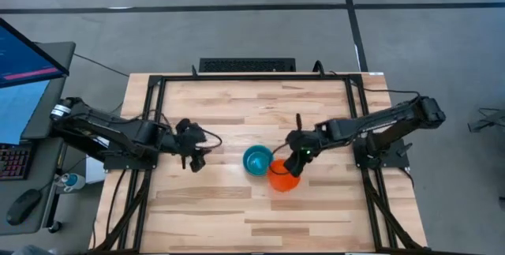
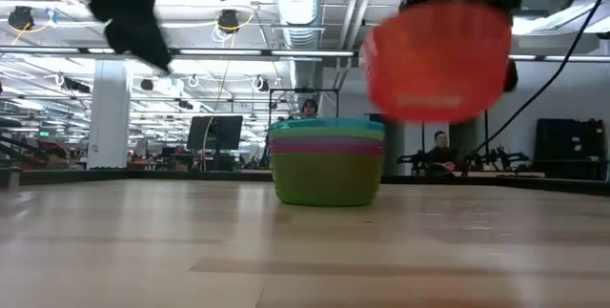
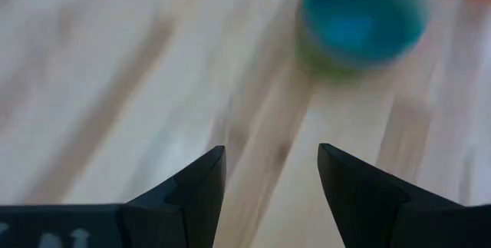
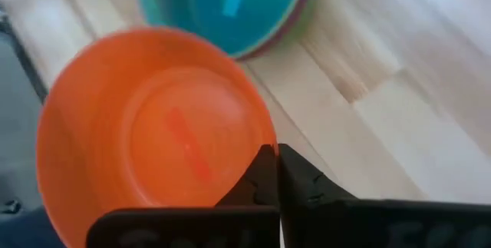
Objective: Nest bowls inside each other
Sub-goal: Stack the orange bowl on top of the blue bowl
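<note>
While the right gripper (image 1: 296, 160) pinches the rim of the orange bowl (image 1: 283, 175) between closed fingers, the bowl hangs clear of the table (image 1: 237, 215), just beside the stack (image 1: 257, 160) and on the side toward the front edge and the right. Holding it by the rim keeps the hollow free, which the nesting appears to call for. From the low camera the orange bowl (image 2: 438, 58) rides higher than the stack's (image 2: 327, 162) top rim, mouth upward and roughly level, its axis close to vertical. The stack sits near the middle of the worktop, a blue bowl (image 4: 222, 6) uppermost, with pink and green layers below it; it too opens upward, axis upright. By this reading the orange bowl is the last to go in, and it needs to be carried across above the blue one. Over the left half of the table waits the left gripper (image 1: 193, 159), its fingers (image 3: 188, 194) apart and holding nothing.
</note>
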Robot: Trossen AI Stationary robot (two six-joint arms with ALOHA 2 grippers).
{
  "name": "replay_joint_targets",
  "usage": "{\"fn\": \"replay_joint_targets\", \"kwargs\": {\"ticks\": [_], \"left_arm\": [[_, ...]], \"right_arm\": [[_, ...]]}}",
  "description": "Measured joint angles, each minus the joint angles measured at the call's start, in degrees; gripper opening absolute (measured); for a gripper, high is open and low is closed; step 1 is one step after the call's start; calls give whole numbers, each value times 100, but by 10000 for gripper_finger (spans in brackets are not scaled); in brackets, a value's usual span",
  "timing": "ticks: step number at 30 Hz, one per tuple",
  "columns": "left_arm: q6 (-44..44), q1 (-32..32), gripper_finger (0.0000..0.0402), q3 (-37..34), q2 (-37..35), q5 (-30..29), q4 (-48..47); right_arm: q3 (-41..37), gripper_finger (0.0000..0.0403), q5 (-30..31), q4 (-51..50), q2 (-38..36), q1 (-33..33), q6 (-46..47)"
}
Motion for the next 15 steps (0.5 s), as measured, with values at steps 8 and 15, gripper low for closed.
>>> {"fn": "replay_joint_targets", "kwargs": {"ticks": [8, 15], "left_arm": [[600, 1, 191, -45, -920, -899, 689], [1056, 0, 154, -910, -1860, -1291, 2167]], "right_arm": [[743, 7, 31, -252, 101, -577, -379], [1027, 8, -9, -259, 527, -915, -633]]}}
